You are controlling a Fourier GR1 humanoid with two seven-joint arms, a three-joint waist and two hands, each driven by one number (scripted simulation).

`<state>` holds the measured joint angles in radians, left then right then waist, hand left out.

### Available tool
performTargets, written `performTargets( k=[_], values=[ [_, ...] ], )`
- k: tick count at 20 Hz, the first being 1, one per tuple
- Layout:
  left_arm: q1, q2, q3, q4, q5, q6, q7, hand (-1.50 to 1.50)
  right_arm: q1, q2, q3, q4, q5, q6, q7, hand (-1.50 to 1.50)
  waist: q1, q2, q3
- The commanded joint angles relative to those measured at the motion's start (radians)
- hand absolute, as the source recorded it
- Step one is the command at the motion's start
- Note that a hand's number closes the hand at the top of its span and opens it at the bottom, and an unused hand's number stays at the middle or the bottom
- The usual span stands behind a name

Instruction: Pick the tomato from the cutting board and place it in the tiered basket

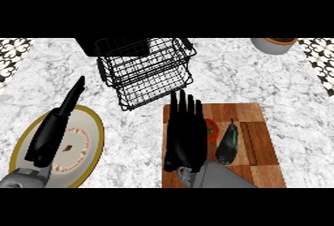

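One rectangular wooden cutting board (261, 145) is seen on the white-grey marble counter (261, 79), and two items are laid on it: one round red tomato (211, 129) and, just to its right, one dark elongated vegetable (228, 142). The tomato's left side is covered by the black right hand (185, 137), which is held flat over the board's left half with its fingers straight and close together, pointed toward the basket; nothing is grasped in it. One black wire tiered basket (146, 73) is stood beyond the board, apart from the tomato. One round cream plate (100, 128) with a yellow rim is set at the left, and the left hand (55, 128) is held over it, fingers extended, with nothing held. One grey pot (274, 45) is seen at the far right.
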<state>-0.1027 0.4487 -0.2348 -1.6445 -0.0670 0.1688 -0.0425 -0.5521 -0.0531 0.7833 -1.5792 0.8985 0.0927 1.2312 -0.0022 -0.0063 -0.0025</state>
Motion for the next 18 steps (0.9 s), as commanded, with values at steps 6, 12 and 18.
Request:
performTargets(
  k=[6, 12, 18],
  values=[
    [-0.030, -0.003, 0.025, 0.022, 0.017, -0.032, 0.014, 0.00, 0.036, 0.051, -0.007, 0.122, 0.105, 0.073, 0.256, -1.50, -0.001, 0.003, 0.001],
    [0.037, 0.007, 0.036, -0.009, 0.013, -0.042, -0.021, 0.00, 0.102, 0.052, -0.038, 0.106, 0.093, 0.137, 0.240, -1.50, 0.009, 0.001, 0.001],
    [0.023, -0.038, 0.005, -0.009, -0.047, -0.002, -0.016, 0.00, 0.127, 0.052, -0.064, 0.104, 0.076, 0.175, 0.226, -1.50, 0.003, 0.002, 0.002]
  ],
)
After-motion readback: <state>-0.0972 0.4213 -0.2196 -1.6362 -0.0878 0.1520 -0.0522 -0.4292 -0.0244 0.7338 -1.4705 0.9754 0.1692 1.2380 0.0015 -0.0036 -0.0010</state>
